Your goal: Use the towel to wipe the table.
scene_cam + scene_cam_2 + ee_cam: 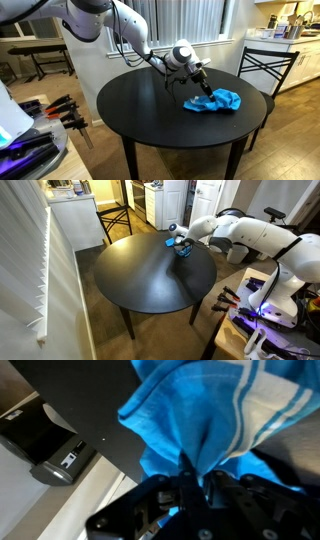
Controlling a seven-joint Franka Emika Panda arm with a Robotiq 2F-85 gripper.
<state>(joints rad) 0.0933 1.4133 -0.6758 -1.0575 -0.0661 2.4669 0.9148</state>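
Your gripper (197,478) is clamped on a bunched fold of the blue towel (218,101), likely low enough to drag it across the black table (150,105).

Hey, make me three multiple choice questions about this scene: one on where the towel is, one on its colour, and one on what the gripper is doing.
1. Where on the table does the towel lie?
A. At the centre
B. Near the rim
C. Hanging over the edge to the floor

2. What colour is the towel?
A. Blue with white stripes
B. Plain red
C. Green with black dots

3. What state is the gripper in?
A. Open, high above the table
B. Open, beside the towel
C. Shut on the towel

Answers:
1 B: both exterior views show the towel close to the rim, away from the centre.
2 A: the wrist view shows blue cloth with white stripes.
3 C: the wrist view shows the cloth bunched and pinched between the fingers.
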